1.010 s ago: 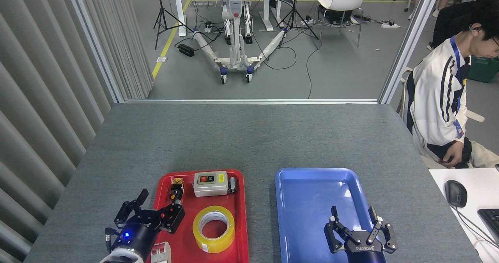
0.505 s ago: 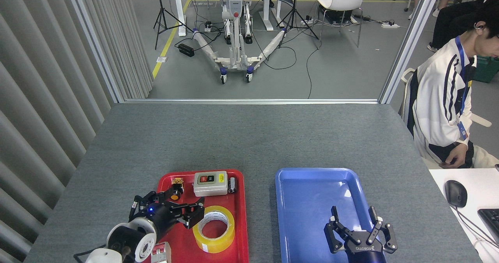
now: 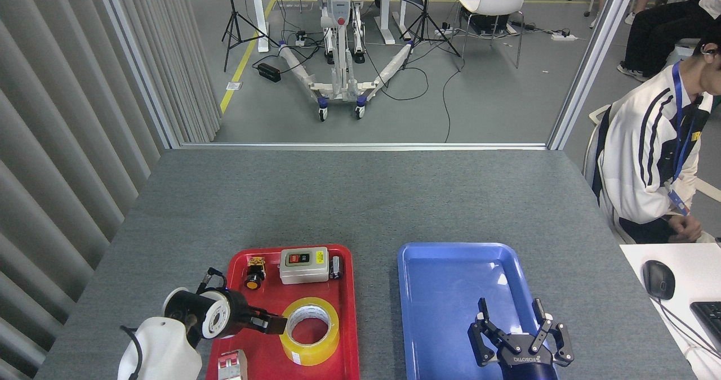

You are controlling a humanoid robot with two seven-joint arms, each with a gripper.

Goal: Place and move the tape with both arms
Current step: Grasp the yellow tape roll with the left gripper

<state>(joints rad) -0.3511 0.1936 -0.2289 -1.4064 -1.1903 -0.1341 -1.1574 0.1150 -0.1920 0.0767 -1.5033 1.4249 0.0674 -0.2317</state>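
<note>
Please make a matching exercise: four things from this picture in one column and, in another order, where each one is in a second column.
Things:
1. tape
2. switch box
3. right gripper
4. computer mouse

Places:
A. over the blue tray
B. near half of the red tray
C. white desk at the right edge
D. far end of the red tray

Pairs: 1-B, 2-D, 3-A, 4-C

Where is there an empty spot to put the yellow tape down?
The blue tray looks bare, apart from the right gripper hovering over its near end. The grey table beyond both trays is bare too. The red tray is crowded: tape, switch box, small parts and the left gripper.
</note>
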